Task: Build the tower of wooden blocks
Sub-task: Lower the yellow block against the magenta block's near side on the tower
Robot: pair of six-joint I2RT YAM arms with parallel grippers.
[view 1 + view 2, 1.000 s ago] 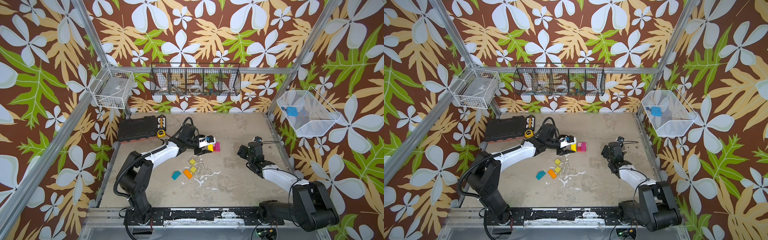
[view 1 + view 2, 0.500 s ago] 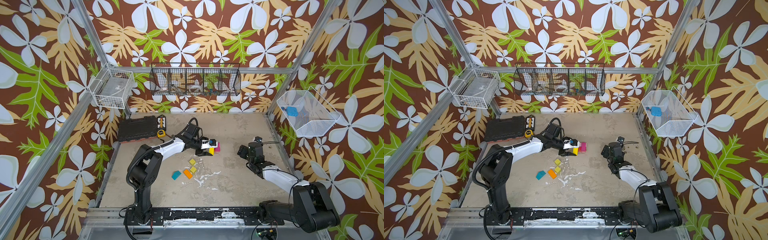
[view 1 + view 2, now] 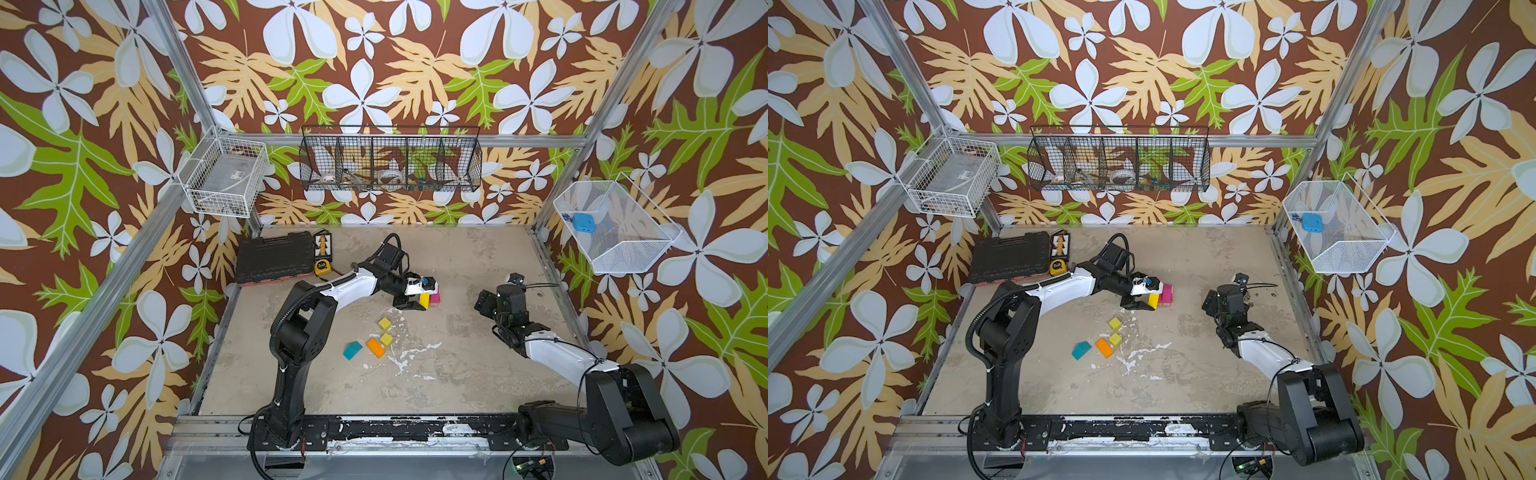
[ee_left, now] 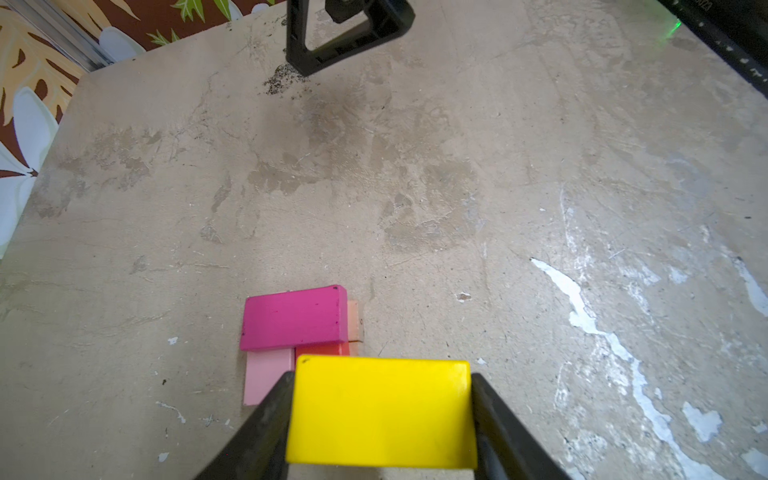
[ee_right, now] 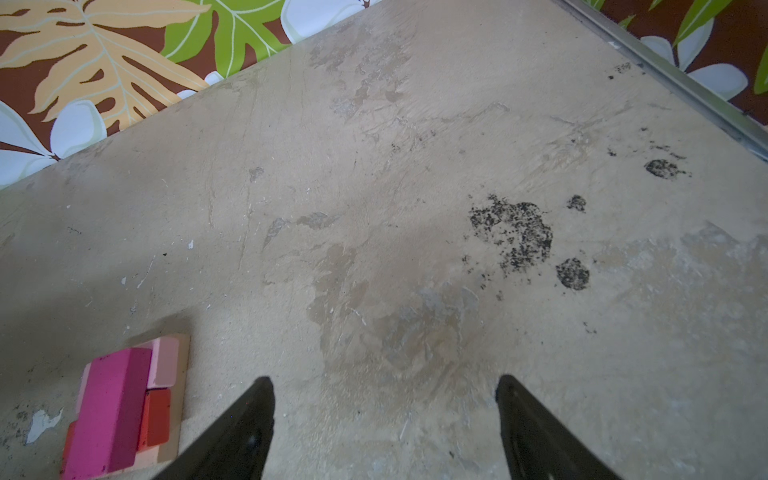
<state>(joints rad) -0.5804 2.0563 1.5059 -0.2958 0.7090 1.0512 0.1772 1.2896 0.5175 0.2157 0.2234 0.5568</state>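
My left gripper (image 4: 380, 401) is shut on a yellow brick (image 4: 380, 411), one black finger on each short end. Just beyond it stands the low tower (image 4: 293, 318): a magenta brick on a pink brick (image 4: 266, 376) and a red brick (image 4: 322, 348), with a tan plank (image 4: 353, 320) beneath. In both top views the yellow brick (image 3: 424, 300) (image 3: 1153, 300) sits against the magenta brick's (image 3: 435, 296) left side. My right gripper (image 5: 384, 386) is open and empty, to the tower's right (image 3: 482, 305). Loose wood blocks lie nearer the front: two yellow-green cubes (image 3: 385, 323) (image 3: 386, 339), an orange brick (image 3: 375, 347) and a teal roof piece (image 3: 352, 350).
A black tool case (image 3: 274, 257) and a yellow tape measure (image 3: 322, 266) lie at the back left of the table. Wire baskets (image 3: 390, 164) hang on the back and side walls. White paint scuffs (image 3: 415, 353) mark the table near the loose blocks.
My left gripper has lowered the yellow brick a little, still beside the magenta brick. The right arm has not moved.
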